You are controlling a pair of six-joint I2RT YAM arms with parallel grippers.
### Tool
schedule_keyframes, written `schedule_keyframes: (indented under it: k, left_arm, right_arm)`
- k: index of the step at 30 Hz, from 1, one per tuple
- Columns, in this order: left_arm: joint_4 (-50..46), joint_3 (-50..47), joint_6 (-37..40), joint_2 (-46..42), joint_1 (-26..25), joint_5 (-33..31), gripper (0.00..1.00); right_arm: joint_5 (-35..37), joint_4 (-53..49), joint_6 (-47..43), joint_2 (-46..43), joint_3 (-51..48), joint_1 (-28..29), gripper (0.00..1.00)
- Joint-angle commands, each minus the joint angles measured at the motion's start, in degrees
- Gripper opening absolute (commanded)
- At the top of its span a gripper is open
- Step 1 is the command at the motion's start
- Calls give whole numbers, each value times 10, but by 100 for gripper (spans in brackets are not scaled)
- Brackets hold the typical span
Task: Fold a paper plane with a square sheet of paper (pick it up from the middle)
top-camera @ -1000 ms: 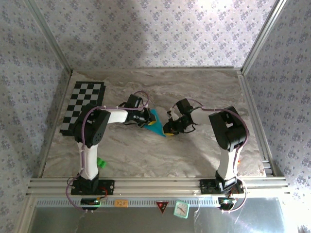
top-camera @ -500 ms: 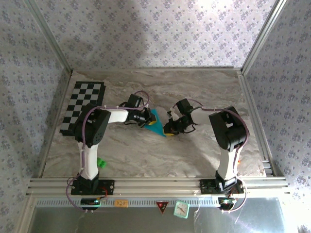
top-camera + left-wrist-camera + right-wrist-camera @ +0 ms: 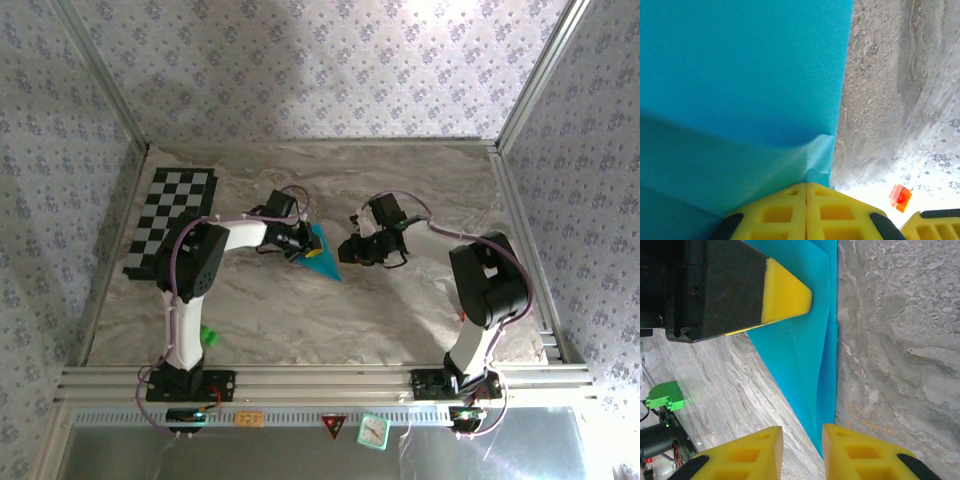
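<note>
Two left fingers (image 3: 775, 212) pressed together on the folded cyan paper (image 3: 740, 75); right fingers (image 3: 860, 450) stood apart at its tip.

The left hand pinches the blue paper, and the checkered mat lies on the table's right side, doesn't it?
Not quite: the top view shows the checkered mat on the table's left side. The left hand does pinch the blue paper.

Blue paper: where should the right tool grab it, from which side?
Likely the narrow tip of the paper, from where the right tool sits: the left tool pinches the wide end, and the folds taper toward those open jaws.
</note>
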Motion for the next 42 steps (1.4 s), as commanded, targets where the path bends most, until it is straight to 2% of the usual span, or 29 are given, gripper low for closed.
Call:
schedule_keyframes:
  k: [1,8,14,26,42]
  left_arm:
    - [-67,1,15,33,-6,-42,9]
    - [-69,5,17,36,-9,-42,9]
    - [-67,3,18,38,-9,-40,9]
    - [-71,0,11,44,-10,-44,8]
    - [-117,5,4,51,-9,-92,8]
  right_arm:
    - [22,-18,-5,9,23,21,27]
    - [41,-14,4,52,65,55,17]
    - [43,-12,6,83,88,60,13]
    - [43,-26,-2,120,97,62,13]
    - [66,-67,-27,130,97,62,13]
